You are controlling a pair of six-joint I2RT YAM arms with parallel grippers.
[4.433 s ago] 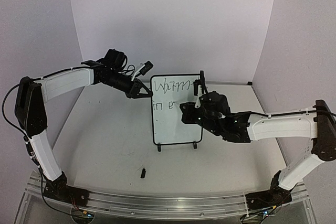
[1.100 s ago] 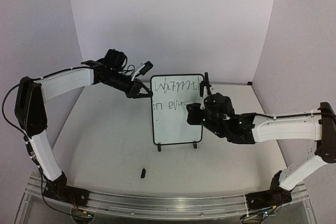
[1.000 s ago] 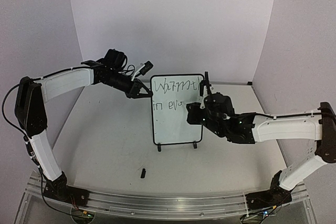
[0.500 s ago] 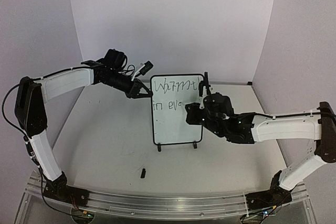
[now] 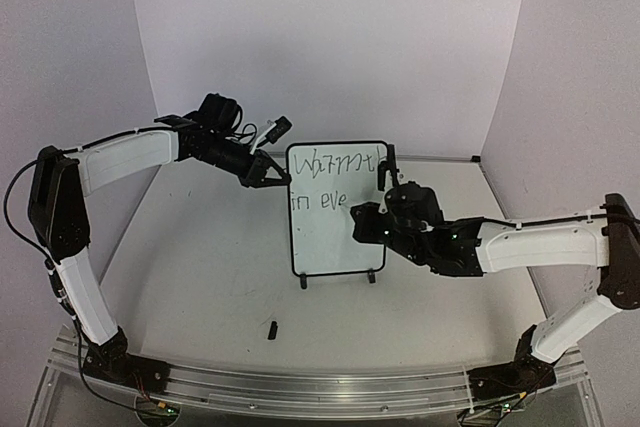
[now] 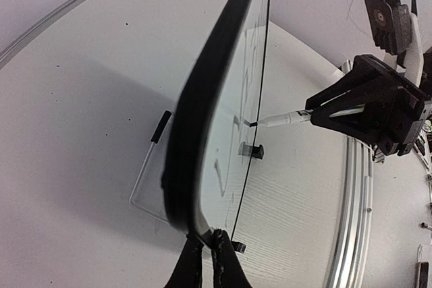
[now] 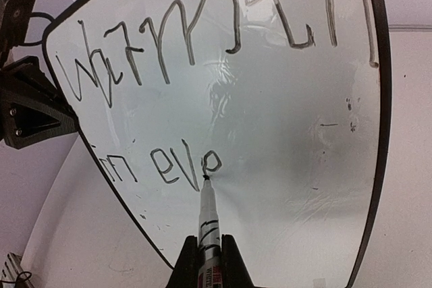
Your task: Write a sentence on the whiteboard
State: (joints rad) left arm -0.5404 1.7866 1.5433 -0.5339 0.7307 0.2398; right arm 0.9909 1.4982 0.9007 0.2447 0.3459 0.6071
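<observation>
We judge the sentence (image 7: 179,166) unfinished at "in eve": the left end effector (image 5: 275,177) clamps the whiteboard's (image 5: 335,237) edge, and the right end effector (image 7: 210,251) grips the marker (image 7: 207,210) touching the whiteboard.

The white table (image 5: 200,247) bears the upright whiteboard (image 5: 330,239) and a small black piece (image 5: 272,328).
</observation>
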